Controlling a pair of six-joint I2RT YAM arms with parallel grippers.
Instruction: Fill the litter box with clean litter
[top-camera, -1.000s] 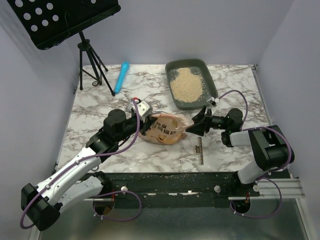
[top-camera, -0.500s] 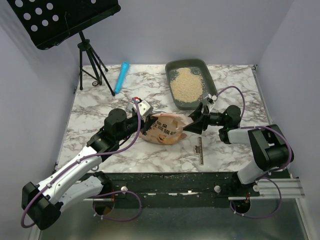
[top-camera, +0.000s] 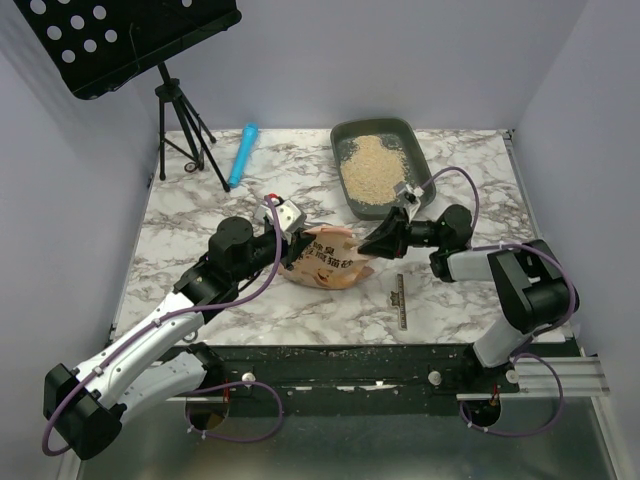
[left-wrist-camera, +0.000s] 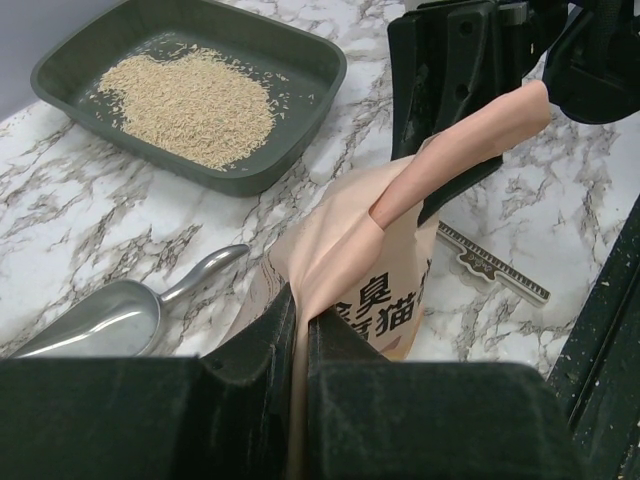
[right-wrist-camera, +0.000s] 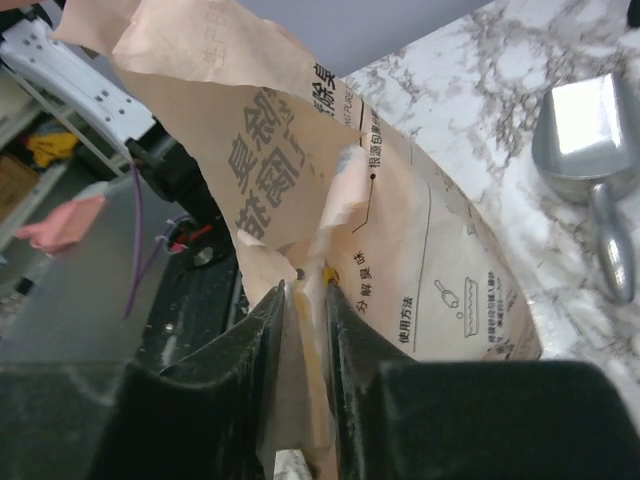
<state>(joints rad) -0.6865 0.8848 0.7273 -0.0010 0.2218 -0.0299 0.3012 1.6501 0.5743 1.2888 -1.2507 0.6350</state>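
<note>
The dark grey-green litter box (top-camera: 402, 133) stands at the back of the table and holds a pale beige pile of clean litter (top-camera: 372, 172); the left wrist view shows the litter box (left-wrist-camera: 300, 62) and its litter (left-wrist-camera: 190, 95) as well. The orange-pink bag (top-camera: 330, 262) lies at mid-table between both arms. My left gripper (top-camera: 298, 250) is shut on the bag's left edge, and the paper (left-wrist-camera: 380, 260) is pinched flat between its jaws (left-wrist-camera: 300, 320). My right gripper (top-camera: 372, 245) has closed on the bag's right end, a fold of the bag (right-wrist-camera: 420, 230) between its jaws (right-wrist-camera: 305, 295).
A silver metal scoop (left-wrist-camera: 110, 315) lies on the marble just behind the bag, also in the right wrist view (right-wrist-camera: 585, 130). A ruler (top-camera: 401, 302) lies near the front edge. A blue tube (top-camera: 243, 154) and a music stand's tripod (top-camera: 182, 140) occupy the back left.
My right gripper moved left onto the bag's right end and its jaws narrowed round the paper. The left arm and its grip stayed put.
</note>
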